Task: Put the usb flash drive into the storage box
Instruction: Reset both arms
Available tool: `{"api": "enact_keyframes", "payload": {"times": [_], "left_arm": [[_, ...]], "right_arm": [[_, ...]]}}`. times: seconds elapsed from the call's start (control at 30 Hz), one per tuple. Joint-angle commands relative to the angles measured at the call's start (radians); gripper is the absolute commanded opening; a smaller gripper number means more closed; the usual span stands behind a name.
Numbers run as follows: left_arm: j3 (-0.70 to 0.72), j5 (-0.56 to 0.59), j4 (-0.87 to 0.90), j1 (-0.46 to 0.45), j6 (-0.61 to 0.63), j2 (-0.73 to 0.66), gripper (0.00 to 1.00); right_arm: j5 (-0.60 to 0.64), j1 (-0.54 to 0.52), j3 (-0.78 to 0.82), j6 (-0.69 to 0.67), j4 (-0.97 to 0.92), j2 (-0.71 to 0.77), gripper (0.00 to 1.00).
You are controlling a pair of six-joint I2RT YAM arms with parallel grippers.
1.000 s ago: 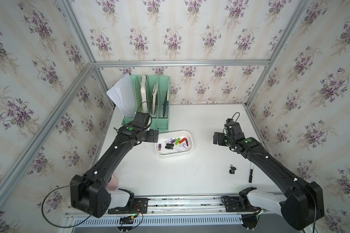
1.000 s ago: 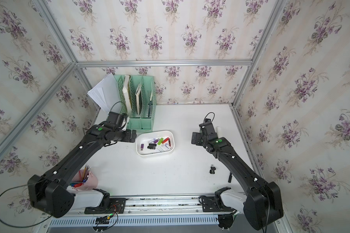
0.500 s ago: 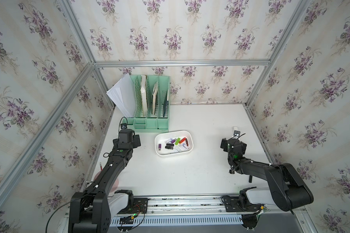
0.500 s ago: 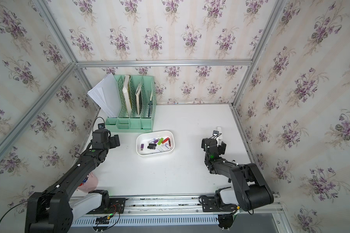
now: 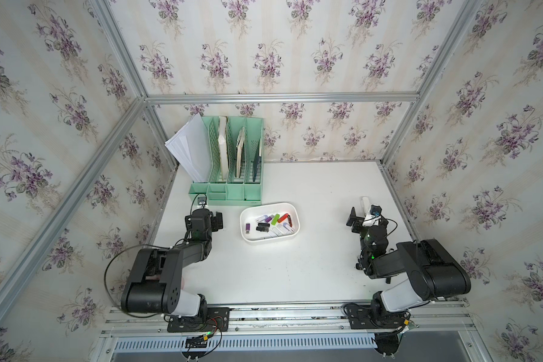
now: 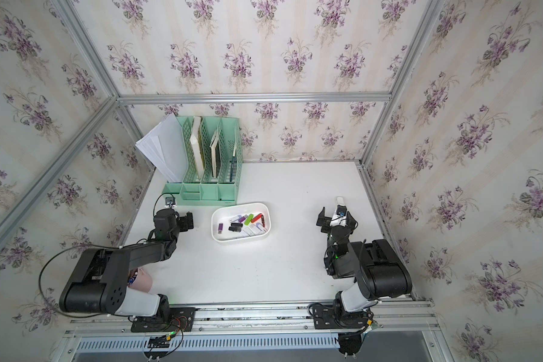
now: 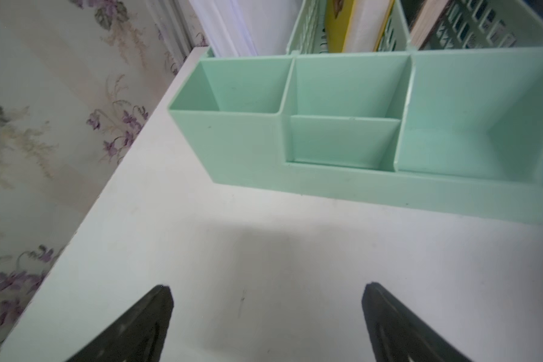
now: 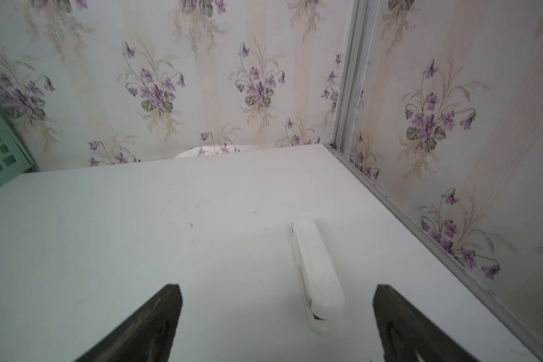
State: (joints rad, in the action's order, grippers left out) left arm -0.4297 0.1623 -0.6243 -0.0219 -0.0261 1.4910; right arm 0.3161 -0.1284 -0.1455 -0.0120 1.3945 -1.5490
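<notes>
The storage box [image 5: 269,238] [image 6: 240,239] is a shallow white tub at mid-table. Several usb flash drives lie inside it, among them a purple one [image 5: 247,226], a green one [image 5: 275,219] and a red one [image 5: 283,217]. My left gripper [image 5: 203,217] [image 6: 173,219] [image 7: 267,286] is left of the box, low over bare table, facing the green organizer. It is open and empty. My right gripper [image 5: 368,220] [image 6: 337,219] [image 8: 279,286] is well to the right of the box, open and empty, with a white stapler [image 8: 317,269] on the table ahead between its fingers.
A mint-green file organizer [image 5: 229,188] [image 7: 342,141] with papers and books stands at the back left. A pink pen cup [image 6: 142,279] shows under the left arm near the front edge. Both arms are folded back near their bases, and the enclosure walls stand close on both sides.
Both arms have pulled back from beside the box toward their bases and folded up. The grippers stayed open and empty. The box has not moved.
</notes>
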Motion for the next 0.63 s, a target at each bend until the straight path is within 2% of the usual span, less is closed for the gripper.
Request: {"api": "enact_keyframes", "payload": {"times": [0.0,0.07,0.13,0.23,0.6], "left_arm": [[-0.004,-0.067,-0.116,-0.001,0.049,0.014,0.99],[-0.005,-0.068,-0.099,0.000,0.046,0.007,0.99],[-0.005,-0.067,-0.094,-0.001,0.045,0.003,0.99],[-0.003,-0.060,-0.104,-0.006,0.050,0.006,0.99],[-0.004,-0.058,-0.100,-0.009,0.050,0.005,0.99]], "right_arm": [[-0.028,0.000,0.012,-0.005,0.057,0.012,1.00],[-0.028,-0.001,0.012,-0.012,0.095,-0.008,1.00],[-0.005,0.001,-0.043,0.008,-0.035,0.007,1.00],[-0.011,0.002,-0.020,-0.001,0.025,-0.002,1.00],[-0.006,0.002,-0.030,0.004,-0.002,0.003,1.00]]}}
